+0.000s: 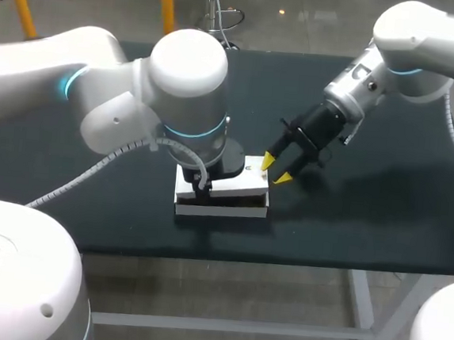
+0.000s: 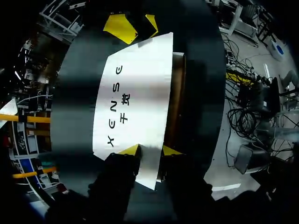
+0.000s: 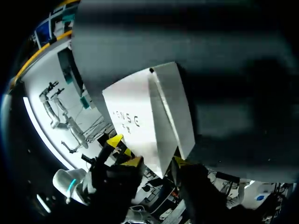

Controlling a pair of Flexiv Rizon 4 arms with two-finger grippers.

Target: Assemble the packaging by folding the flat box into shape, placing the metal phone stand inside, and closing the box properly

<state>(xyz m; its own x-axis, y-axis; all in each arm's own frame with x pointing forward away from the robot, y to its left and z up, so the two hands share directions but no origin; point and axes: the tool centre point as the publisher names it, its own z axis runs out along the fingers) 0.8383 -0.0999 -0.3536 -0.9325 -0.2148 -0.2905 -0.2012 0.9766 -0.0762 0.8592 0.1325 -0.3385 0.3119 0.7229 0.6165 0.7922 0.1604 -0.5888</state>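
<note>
**Item:** white box [image 1: 233,193]. Formed and lying flat on the table, a little toward 6 o'clock from its middle and short of the front edge. The printed lid [image 2: 135,88] lies over it. The left wrist view shows a brown strip of interior [image 2: 176,93] along one long side, so I judge it not fully shut. Phone stand: not visible, and I cannot tell whether it is inside.

**Right gripper** [image 1: 276,169]. At the box's 2 o'clock corner, yellow tips spread with that corner between them. I see no clamp.

**Left gripper** [image 2: 150,150]. Under my left arm [image 1: 187,79], at the box's 9 o'clock end. Grip state: cannot tell.

**Table** [image 1: 350,220]. Dark, smooth-looking.

**Hazards, as I judge them:**
1. Uneven pressing from the two ends could buckle or crease the lid.
2. A sideways shove on so light a box could skate it toward 6 o'clock and off square.
3. The lid's edge may ride outside the wall and leave the gap.
4. Two grippers on one small box risk knocking each other
</note>
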